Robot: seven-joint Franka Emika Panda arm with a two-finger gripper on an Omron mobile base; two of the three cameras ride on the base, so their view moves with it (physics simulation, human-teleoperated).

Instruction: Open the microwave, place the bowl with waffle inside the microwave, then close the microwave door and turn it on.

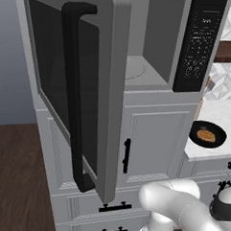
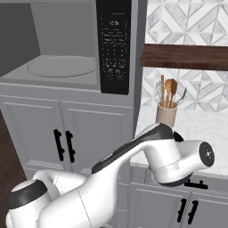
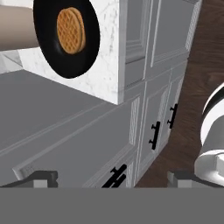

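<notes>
Fingers (image 3: 41, 178) of the two-finger gripper (image 3: 111, 179) stand wide apart holding nothing, well short of the small black round bowl (image 3: 65, 37) carrying the golden waffle (image 3: 72, 29) near the white marble counter's (image 3: 109, 57) edge, where a clumsy approach could shove it off.

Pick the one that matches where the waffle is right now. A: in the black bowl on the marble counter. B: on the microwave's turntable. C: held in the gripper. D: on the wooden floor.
A: the waffle lies in the black bowl, which sits on the marble counter beside the open microwave.
</notes>
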